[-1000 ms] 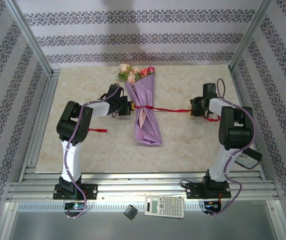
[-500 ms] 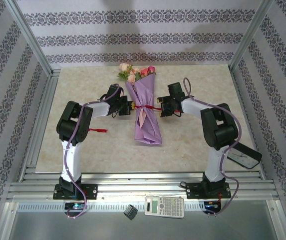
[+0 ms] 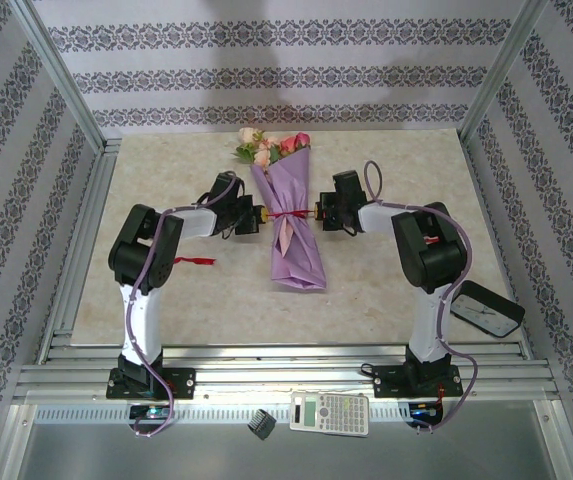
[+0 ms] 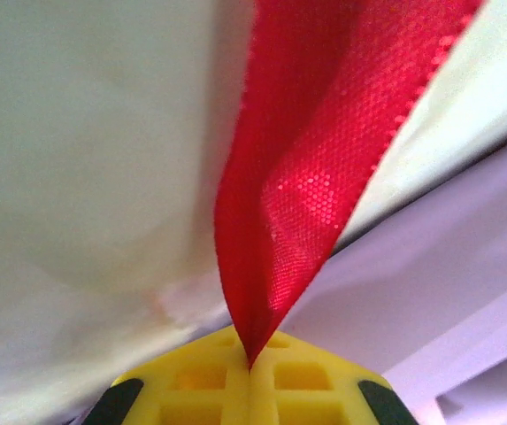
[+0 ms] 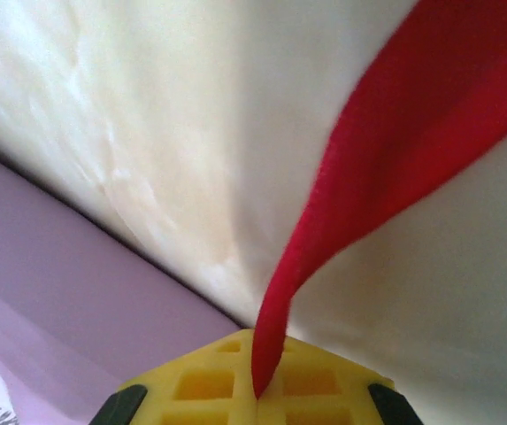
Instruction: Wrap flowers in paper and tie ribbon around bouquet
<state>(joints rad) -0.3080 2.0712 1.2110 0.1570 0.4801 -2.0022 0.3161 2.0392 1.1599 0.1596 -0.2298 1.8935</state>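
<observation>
- I see the bouquet [image 3: 294, 235] lying flat mid-counter [image 3: 386, 290], wrapped in creased lilac paper [image 3: 299, 255].
- The flowers [image 3: 271, 147], pink, cream and magenta roses, poke from its far end.
- The ribbon [image 3: 288, 213], bright red, crosses its waist.

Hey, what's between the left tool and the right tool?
The bouquet lies between the left tool and right tool, the ribbon crossing its middle; the top external view shows it.

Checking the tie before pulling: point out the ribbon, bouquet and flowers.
ribbon [image 4: 306, 177], left wrist view, middle of the red band.
bouquet [image 3: 301, 255], top view, lower purple paper cone.
flowers [image 3: 288, 144], top view, a pink bloom.
</observation>
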